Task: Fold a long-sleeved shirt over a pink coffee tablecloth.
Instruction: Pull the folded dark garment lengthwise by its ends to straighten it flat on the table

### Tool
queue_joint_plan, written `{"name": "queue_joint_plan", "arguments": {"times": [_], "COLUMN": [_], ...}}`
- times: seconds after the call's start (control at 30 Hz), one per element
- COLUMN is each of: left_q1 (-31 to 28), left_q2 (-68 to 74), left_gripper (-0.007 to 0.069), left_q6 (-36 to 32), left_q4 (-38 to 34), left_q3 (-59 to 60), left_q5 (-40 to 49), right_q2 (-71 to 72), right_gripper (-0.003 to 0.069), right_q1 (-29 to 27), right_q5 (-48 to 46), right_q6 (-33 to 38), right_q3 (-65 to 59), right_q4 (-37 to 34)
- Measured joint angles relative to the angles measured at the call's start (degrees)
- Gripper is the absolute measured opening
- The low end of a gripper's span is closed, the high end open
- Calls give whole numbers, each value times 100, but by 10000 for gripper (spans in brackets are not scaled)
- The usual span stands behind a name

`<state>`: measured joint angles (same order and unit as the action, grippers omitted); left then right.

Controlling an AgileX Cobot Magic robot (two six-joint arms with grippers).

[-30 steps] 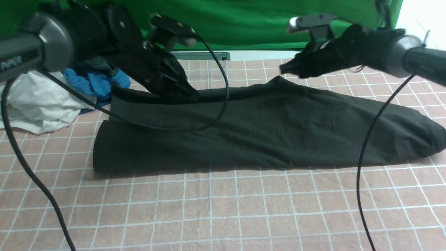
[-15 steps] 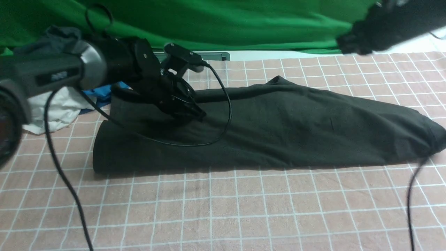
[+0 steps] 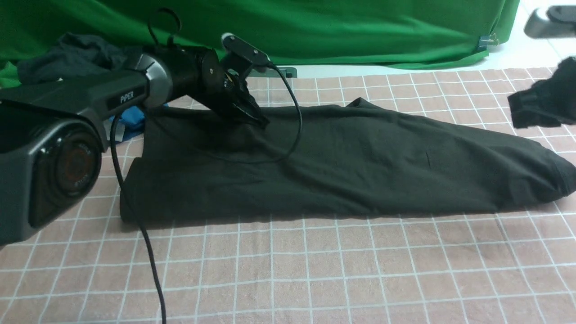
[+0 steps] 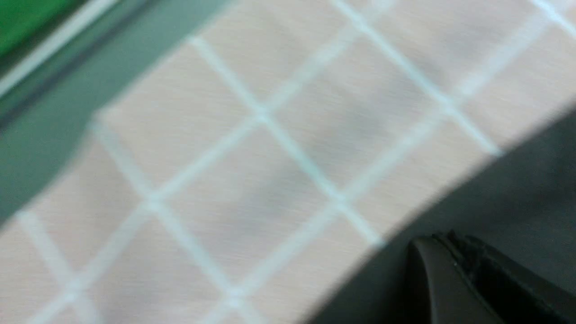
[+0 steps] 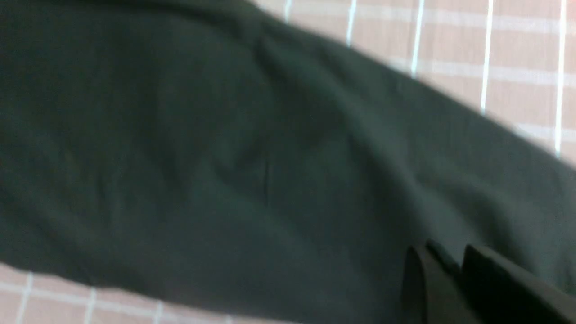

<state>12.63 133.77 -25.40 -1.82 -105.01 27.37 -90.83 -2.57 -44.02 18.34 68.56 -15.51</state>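
Observation:
The black long-sleeved shirt (image 3: 342,166) lies folded lengthwise across the pink coffee tablecloth (image 3: 315,270), plain side up. My left gripper (image 3: 257,119) is shut, and its tip rests at the shirt's far edge, left of centre. The left wrist view shows the closed left gripper (image 4: 445,236) over the shirt (image 4: 531,180), beside the tablecloth (image 4: 270,157). My right gripper (image 3: 517,110) hangs blurred in the air at the far right, above the shirt's right end. In the right wrist view the right gripper (image 5: 450,252) has a narrow gap and holds nothing above the shirt (image 5: 225,157).
A dark garment (image 3: 76,56) and a blue one (image 3: 130,123) are bunched at the back left behind my left arm. A green backdrop (image 3: 337,27) hangs along the back. The left arm's cable (image 3: 135,216) trails over the tablecloth, and a loop of cable (image 3: 290,144) lies on the shirt.
My right gripper has left the shirt's far edge, risen and swung to the far right, its jaws parting slightly. The left arm has dropped lower, its gripper staying shut at the shirt's far edge.

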Motion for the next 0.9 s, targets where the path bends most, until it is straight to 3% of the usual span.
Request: {"name": "queue_joint_plan", "arguments": {"times": [0.13,0.2,0.27,0.47,0.6,0.9], "left_q1": [-274,-446,-497,-432,-355,-354], "left_q2": [-17,-295,-585,-1668,-2418,-3371], "left_gripper": [17,17,17,17,17,17], "left_q6": [455,377,131,-252,-285,-304], "left_q4": [338,2,-352,-1166,-1221,-1264], "left_q3": [-503,-637,-659,-283,835,2637], "left_q5": [566,1075,1359,1842,1644,941], "right_q2": [-11,-179,-403,-1272,-1773,-1994], "right_gripper": [194,258,276,276,226,216], "right_q1": [-300,-493,-543,-544,-663,-933], "right_q5": [65,189,217,520,483,198], "right_q6": [-122,-161,-191,-250,-385,-813], "right_q3": [0,0,0,0,0,62], "right_q4": [188,225,250,249,627,984]}}
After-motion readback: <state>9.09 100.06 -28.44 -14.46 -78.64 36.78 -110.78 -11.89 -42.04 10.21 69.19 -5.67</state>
